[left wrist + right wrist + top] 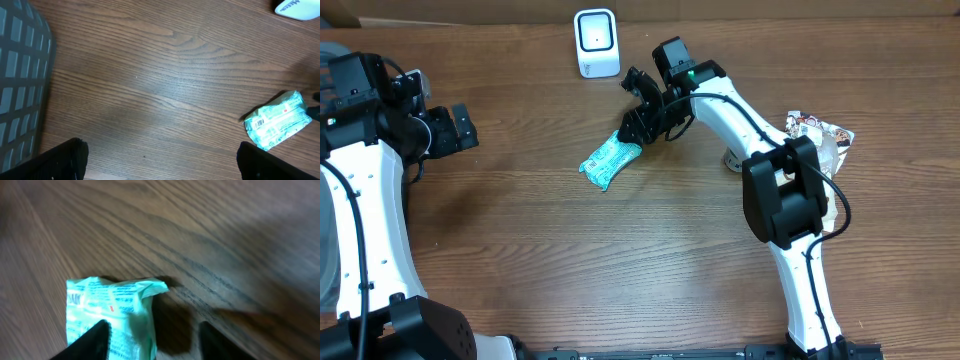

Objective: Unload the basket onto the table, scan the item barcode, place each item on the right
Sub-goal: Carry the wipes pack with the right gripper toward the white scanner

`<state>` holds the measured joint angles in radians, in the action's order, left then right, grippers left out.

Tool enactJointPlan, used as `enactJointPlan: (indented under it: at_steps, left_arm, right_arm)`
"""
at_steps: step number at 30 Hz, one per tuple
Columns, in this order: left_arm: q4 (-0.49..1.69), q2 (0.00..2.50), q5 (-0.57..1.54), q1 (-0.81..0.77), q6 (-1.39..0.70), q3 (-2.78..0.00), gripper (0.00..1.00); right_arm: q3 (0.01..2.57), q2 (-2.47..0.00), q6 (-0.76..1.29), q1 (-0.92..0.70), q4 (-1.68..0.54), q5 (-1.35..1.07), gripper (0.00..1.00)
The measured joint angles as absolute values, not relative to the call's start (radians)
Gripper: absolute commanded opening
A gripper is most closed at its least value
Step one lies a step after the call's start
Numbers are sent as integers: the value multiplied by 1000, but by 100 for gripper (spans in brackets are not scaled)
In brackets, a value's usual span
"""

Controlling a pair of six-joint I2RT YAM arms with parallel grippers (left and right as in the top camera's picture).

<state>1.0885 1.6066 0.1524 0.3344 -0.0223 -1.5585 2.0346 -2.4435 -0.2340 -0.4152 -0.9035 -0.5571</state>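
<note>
Mid-table, in front of the white scanner (596, 42) and apart from it, the teal packet (610, 160) lies flat on the wooden table (620, 270). The right gripper (634, 134) is down at its upper-right end, jaws apart around that crimped edge, a dark gap showing beside one finger. Far left, the left gripper (460, 128) hovers, jaws spread wide and empty, its camera catching the packet's barcode (259, 121)
</note>
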Motion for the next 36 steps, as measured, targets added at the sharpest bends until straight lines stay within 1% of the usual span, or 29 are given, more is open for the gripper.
enactJointPlan:
  at_steps: [1,6,13,18,19,24,26,31,36]
  left_arm:
    - [1089,1607,152,334,-22,-1559,100]
    - [1089,1607,152,334,-22,-1559,100]
    - [1089,1607,152,334,-22,-1559,100]
    - [1089,1607,152,334,-22,-1559,100]
    - [1089,1607,152,334,-22,-1559,99]
    - [1089,1607,152,334,-22,-1559,100]
    - [1089,1607,152,334,-22,-1559,99]
    - [1089,1607,152,334,-22,-1559,99]
    - [1089,1607,152,334,-22,-1559,99]
  right_arm:
    - [2035,-2453,-236,-415,-904,-565,32]
    - [2034,-2479,-204,-416,-911,-593,29]
    - [2034,-2479,-108,-427,-968,-635,29]
    - [2012,-2481,-45,-460,-970,-649,29]
    - [2010,-2482,-36,-468,-969,-651,27]
    - [2008,-2492,-14,-496,-968,-677,6]
    - [2008,-2492,-4,-497,-968,-693,4]
    - [2010,-2495,0,-470,-1023,-721,4]
    - [2021,-2480,-15,-394,-1128,-719,4]
